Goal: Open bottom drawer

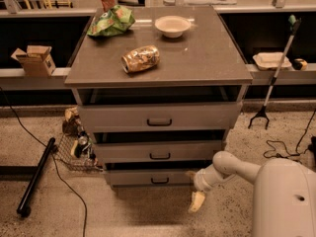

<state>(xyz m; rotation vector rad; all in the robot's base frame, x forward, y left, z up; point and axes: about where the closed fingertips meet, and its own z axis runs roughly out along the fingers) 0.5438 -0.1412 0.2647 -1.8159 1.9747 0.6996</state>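
One gripper (194, 187) hangs low at right end of bottom drawer (133, 177), fingers (197, 201) spread: upper tip near drawer front, lower tip toward floor (143, 214); handle (159, 180) untouched.
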